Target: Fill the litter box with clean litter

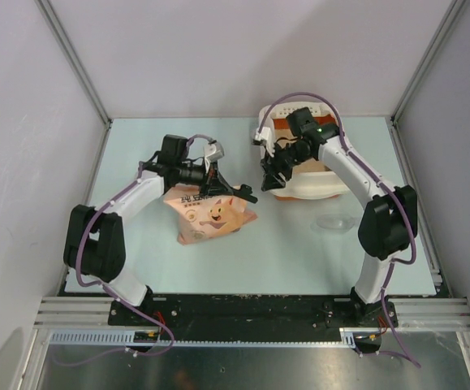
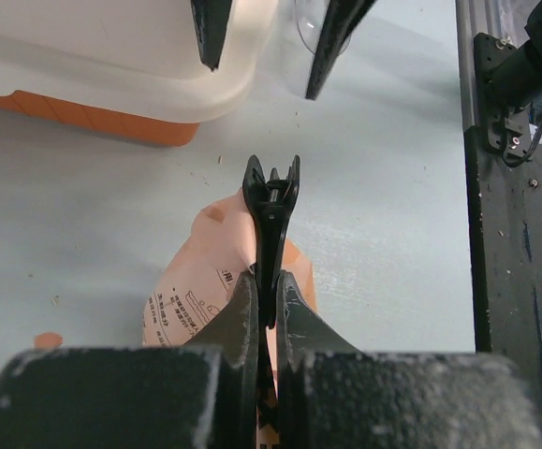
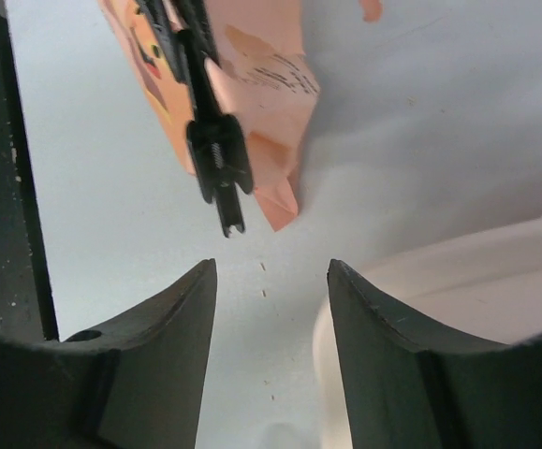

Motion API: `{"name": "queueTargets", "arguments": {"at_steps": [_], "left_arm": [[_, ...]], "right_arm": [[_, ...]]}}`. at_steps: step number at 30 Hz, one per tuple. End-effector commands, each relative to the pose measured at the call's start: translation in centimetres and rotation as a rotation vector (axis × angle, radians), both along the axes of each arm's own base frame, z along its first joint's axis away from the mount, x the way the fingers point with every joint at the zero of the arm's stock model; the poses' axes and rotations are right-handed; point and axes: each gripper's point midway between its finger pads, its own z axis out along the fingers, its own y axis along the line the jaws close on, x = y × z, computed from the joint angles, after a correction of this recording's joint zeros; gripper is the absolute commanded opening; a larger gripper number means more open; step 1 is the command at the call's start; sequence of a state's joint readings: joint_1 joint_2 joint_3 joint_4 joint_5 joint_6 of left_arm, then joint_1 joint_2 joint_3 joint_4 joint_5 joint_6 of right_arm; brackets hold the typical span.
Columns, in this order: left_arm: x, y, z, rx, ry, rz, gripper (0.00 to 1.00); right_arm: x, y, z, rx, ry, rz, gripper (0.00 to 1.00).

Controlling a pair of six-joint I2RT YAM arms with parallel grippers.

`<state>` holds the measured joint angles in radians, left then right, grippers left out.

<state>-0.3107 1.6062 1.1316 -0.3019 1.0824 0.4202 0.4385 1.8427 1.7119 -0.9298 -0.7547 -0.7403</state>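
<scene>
While left hand [image 2: 269, 285] pinches black clip [image 2: 271, 201] on litter bag [image 2: 200, 271], right hand [image 3: 271, 267] stands parted, empty, beside litter box [image 1: 312, 189]. Bag-opening step; next, clip must slide off.

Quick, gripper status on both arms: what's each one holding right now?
Left gripper: closed on the black clip that sits on the pink litter bag.
Right gripper: open, holding nothing.

L fingers [image 2: 238, 323] clamped | R fingers [image 3: 168, 337] apart | arms bent inward
</scene>
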Motion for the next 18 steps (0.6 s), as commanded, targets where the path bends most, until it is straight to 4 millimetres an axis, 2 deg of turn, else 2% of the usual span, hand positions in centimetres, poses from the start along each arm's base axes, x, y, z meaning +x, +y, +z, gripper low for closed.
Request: {"name": "queueTargets", "arguments": {"at_steps": [1, 8, 18], "left_arm": [[-0.8, -1.2, 3.0, -0.055, -0.153, -0.077, 0.00], [-0.8, -1.4, 3.4, -0.049, -0.184, -0.079, 0.00], [-0.8, -1.5, 3.5, -0.044, -0.195, -0.079, 0.00]], "right_arm": [[-2.3, 1.8, 2.0, 0.062, -0.039, 0.121, 0.56], [-3.3, 3.2, 1.1, 0.065, -0.012, 0.169, 0.57], [-2.8, 3.2, -0.6, 0.022, 0.001, 0.143, 0.57]]}}
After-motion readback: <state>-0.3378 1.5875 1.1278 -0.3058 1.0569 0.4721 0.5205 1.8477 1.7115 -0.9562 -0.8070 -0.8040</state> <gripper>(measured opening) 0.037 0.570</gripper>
